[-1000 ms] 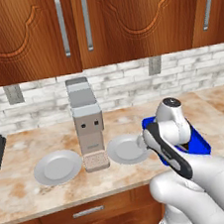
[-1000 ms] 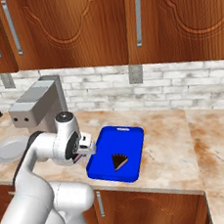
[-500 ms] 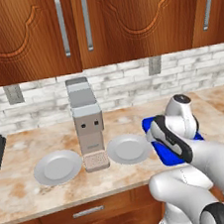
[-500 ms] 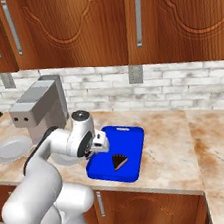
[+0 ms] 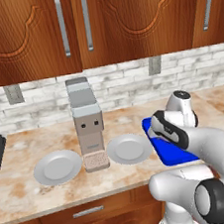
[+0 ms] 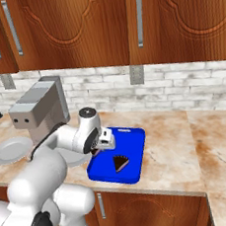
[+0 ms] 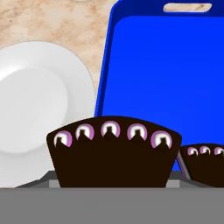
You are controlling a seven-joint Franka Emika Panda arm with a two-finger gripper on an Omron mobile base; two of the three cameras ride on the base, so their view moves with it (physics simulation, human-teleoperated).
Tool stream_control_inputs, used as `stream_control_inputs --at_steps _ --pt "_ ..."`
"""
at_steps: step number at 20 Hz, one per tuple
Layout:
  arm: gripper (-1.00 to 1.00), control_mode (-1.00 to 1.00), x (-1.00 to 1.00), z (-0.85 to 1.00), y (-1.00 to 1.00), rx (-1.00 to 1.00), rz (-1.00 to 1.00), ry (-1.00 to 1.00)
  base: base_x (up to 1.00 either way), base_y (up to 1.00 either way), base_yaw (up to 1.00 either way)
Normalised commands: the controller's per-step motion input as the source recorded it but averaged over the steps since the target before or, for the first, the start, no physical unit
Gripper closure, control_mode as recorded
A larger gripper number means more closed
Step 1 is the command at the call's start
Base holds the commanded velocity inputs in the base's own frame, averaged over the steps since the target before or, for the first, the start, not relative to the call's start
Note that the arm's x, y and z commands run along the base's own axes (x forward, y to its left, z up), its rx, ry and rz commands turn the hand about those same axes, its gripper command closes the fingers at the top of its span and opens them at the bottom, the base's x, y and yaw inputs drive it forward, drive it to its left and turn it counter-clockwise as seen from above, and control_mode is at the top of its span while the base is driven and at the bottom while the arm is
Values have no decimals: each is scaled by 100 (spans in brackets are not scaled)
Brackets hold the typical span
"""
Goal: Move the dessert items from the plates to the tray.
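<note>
Countertop inspection found both plates (image 5: 56,167) (image 5: 129,148) bare, one slice (image 6: 121,162) resting on the tray (image 6: 132,136), the gripper (image 6: 106,139) grasping the second slice (image 7: 113,153) above it, unreleased.

Setting: domestic kitchen, rendered. Evidence: dark wood wall cabinets (image 5: 97,26) with metal bar handles above the gripper (image 6: 104,140); whitish brick backsplash (image 6: 181,85) with outlet plates behind it; marbled beige stone countertop (image 6: 183,142) below it; drawer fronts under the counter edge.
</note>
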Motion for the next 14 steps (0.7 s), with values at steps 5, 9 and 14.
stream_control_inputs --at_steps 5,9,14 --pt "100 -100 19 2 -22 -3 -2 6 0 0 0" --pt "100 -100 33 1 -29 0 0 2 0 0 0" --pt "100 -100 35 0 -28 0 0 0 0 0 0"
